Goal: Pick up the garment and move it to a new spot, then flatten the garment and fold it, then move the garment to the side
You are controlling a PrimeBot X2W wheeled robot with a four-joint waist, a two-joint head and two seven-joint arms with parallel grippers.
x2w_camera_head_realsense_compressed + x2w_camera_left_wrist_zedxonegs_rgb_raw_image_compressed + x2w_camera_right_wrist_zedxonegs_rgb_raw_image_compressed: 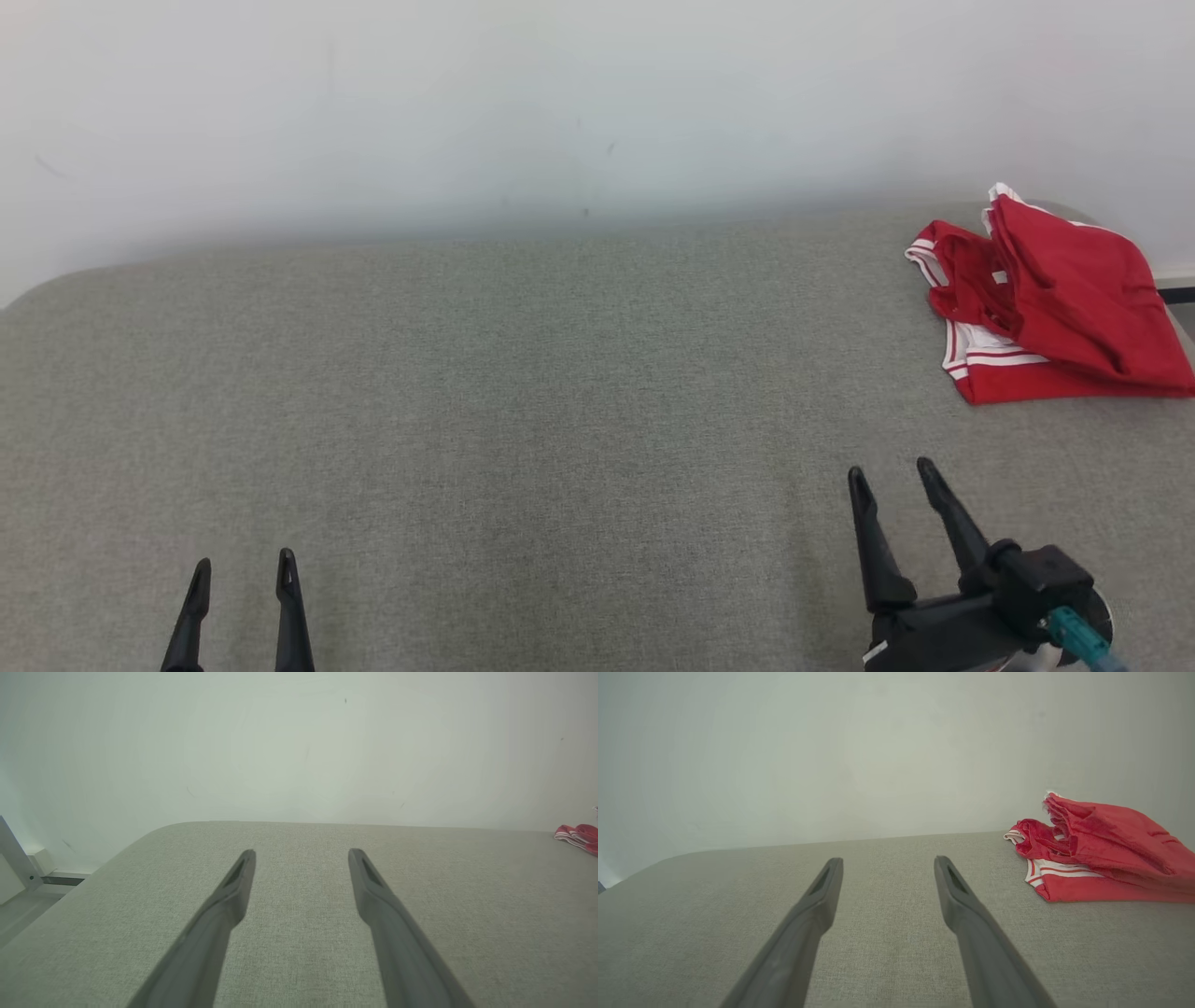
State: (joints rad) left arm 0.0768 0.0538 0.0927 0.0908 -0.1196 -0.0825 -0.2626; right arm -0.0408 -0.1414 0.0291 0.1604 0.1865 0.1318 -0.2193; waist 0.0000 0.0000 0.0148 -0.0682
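The left gripper [245, 560] has its two dark fingers apart, with a gap between them and nothing in the gap. It sits low on the left, over the grey table [560, 392]. The right gripper [889, 469] has its fingers spread apart too, and it holds nothing. It is on the right side, a bit further up the table than the left one. The red garment [1074, 299] lies in the far right corner of the table, close to the pale wall [560, 93]. It is bunched up in a heap, with white stripes along its edges. It is past the right gripper, off to its right, and not touching it. It is well apart from the left gripper. In the left wrist view a small red bit of it peeks in at the right edge
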